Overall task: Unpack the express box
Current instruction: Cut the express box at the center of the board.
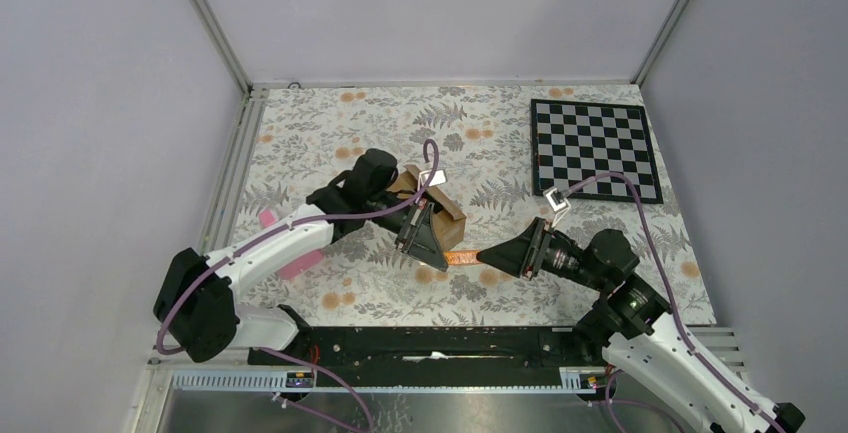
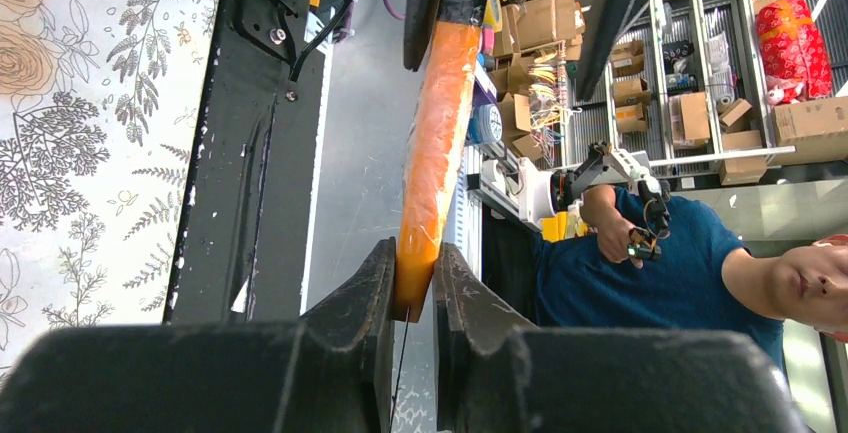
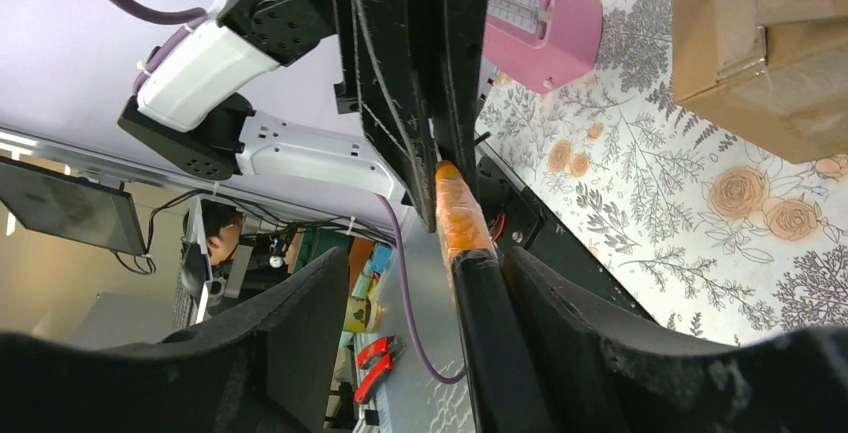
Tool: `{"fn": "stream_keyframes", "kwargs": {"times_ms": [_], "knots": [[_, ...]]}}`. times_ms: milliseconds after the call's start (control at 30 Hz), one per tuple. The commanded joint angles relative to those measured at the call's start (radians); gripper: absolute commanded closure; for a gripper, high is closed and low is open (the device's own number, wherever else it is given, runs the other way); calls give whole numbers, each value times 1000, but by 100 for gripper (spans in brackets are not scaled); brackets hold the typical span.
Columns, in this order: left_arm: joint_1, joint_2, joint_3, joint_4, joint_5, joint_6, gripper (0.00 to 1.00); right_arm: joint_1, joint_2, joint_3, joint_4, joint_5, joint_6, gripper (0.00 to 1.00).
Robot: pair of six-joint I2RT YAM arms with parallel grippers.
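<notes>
The express box (image 1: 447, 209) is a brown carton on the floral table, partly hidden behind my left gripper (image 1: 438, 259). It also shows in the right wrist view (image 3: 770, 43) at the upper right. My left gripper (image 2: 412, 283) is shut on the orange end of the slim orange-and-black cutter (image 2: 432, 153), held in the air in front of the box. In the top view the cutter (image 1: 461, 258) bridges both grippers. My right gripper (image 1: 486, 255) is open around the cutter's black end (image 3: 490, 333), which lies against one finger (image 3: 600, 353); the other finger stands well apart.
A pink wedge-shaped object (image 1: 292, 256) lies under the left arm and shows in the right wrist view (image 3: 545, 28). A chessboard (image 1: 595, 148) lies at the back right. The black base rail (image 1: 440, 343) runs along the near edge.
</notes>
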Motion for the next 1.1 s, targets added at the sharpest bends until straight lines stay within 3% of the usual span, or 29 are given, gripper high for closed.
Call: {"fn": "stream_keyframes", "kwargs": {"times_ms": [0,200,333,400,533,633,667,700,733,767,800,933,1067], "knots": [[12,16,23,-19,-89,0,100,3,-27,78,74,-25,-14,32],[12,14,48,-11,-87,-14,100,4,-5,80,81,-42,-17,34],[11,19,56,-12,-77,-15,100,3,30,71,124,-63,-4,42],[11,24,57,-12,-72,-15,100,4,46,73,133,-66,-1,53],[11,21,66,-28,-83,-10,100,4,55,74,81,-27,-6,97],[24,22,87,-87,-138,-1,98,3,26,47,7,62,-4,100],[44,20,86,-92,-164,-18,86,4,11,31,-15,100,15,100],[66,16,82,-94,-188,-41,66,4,-6,15,-27,149,35,100],[90,11,74,-83,-200,-73,58,4,-23,-5,-32,173,55,100],[117,0,67,-74,-236,-112,44,4,-40,-23,-43,218,82,100],[147,-5,63,-81,-287,-146,37,3,-61,-44,-48,252,108,100],[229,-22,63,-171,-451,-271,31,3,-130,-128,-39,359,184,100],[232,-22,162,-361,-750,-342,27,4,-127,-169,-18,396,203,100]]}}
